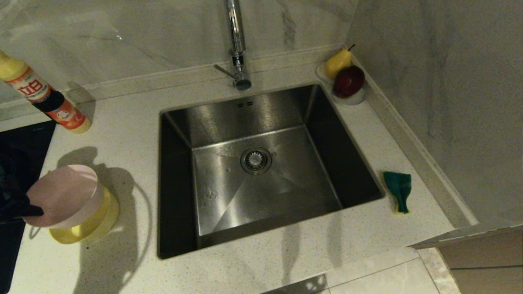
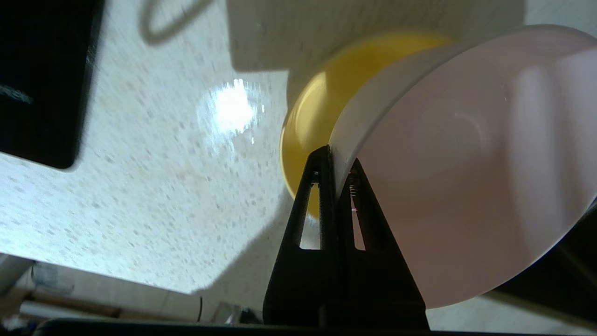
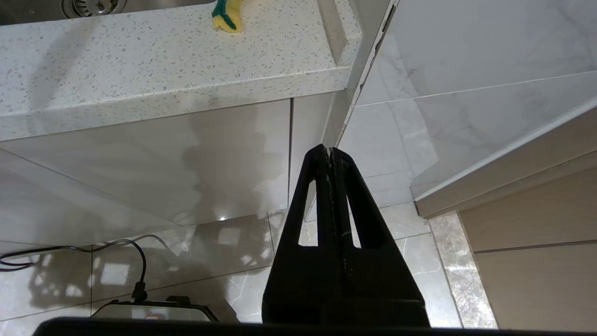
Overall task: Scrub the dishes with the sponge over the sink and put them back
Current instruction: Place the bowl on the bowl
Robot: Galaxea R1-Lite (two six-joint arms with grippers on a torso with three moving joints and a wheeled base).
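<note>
I was working in a home kitchen: a steel sink (image 1: 261,163) and tap (image 1: 237,45) were set in a speckled counter (image 1: 122,122), with marble-look walls (image 1: 441,81).

counter (image 1: 122,122): pale speckled stone, w/ a raised lip along the back & right edges
tap (image 1: 236,41): chrome, behind the basin, lever to its left
bottle (image 1: 41,96): yellow, red-orange label, tilted, far left by the wall
hob (image 1: 24,139): black glass, left edge
pear (image 1: 338,62): yellow, back right corner
red fruit (image 1: 348,81): just beside the pear, on a small white dish (image 1: 355,99)
cable (image 3: 93,247): black, on the floor tiles
</note>
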